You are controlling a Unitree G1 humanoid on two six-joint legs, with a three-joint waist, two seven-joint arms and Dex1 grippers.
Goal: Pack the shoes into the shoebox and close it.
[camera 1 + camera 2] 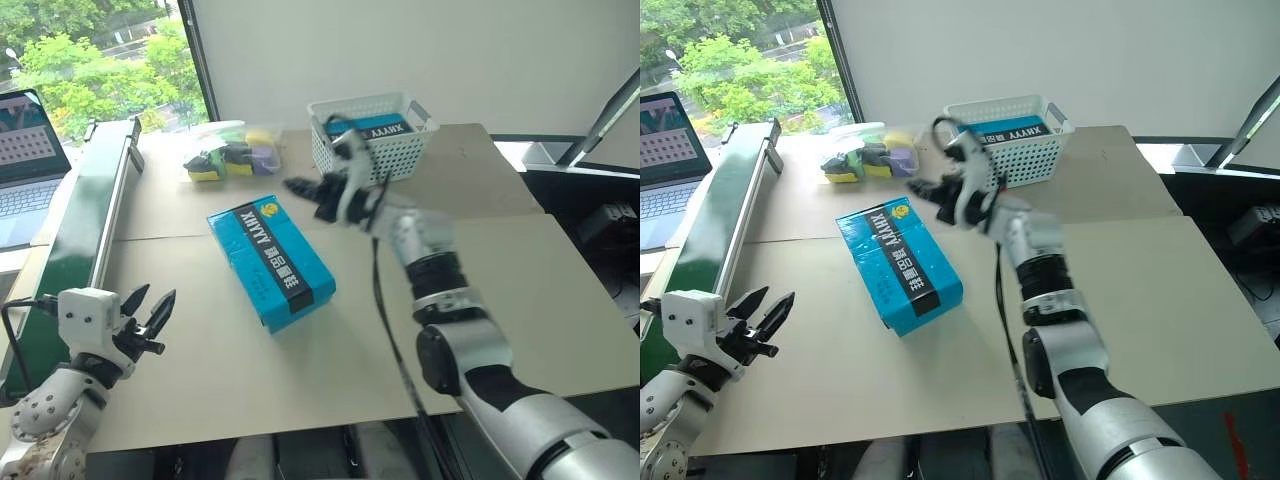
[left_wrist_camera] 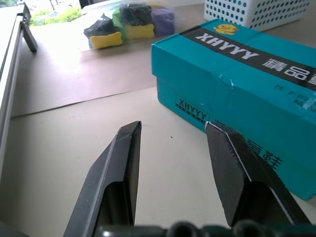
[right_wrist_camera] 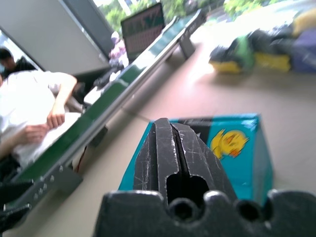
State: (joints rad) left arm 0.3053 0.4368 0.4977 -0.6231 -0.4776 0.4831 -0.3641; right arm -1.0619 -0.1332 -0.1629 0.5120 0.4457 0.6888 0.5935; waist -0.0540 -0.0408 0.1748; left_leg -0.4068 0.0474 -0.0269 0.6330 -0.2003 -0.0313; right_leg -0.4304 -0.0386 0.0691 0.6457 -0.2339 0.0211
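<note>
One shoebox (image 1: 271, 262), bright blue with its lid down, lies slantwise near the middle of the tabletop (image 1: 560, 300); the black band with white lettering runs along its lid. My right gripper (image 3: 174, 148) hangs in the air above the box's far end, fingers pressed together and grasping nothing. My left gripper (image 1: 150, 316) sits low by the near left corner of the tabletop, fingers spread and empty, pointing toward the box. Toward the far edge stand a white lattice basket (image 1: 372, 135) and a clear bag of coloured items (image 1: 226, 157).
</note>
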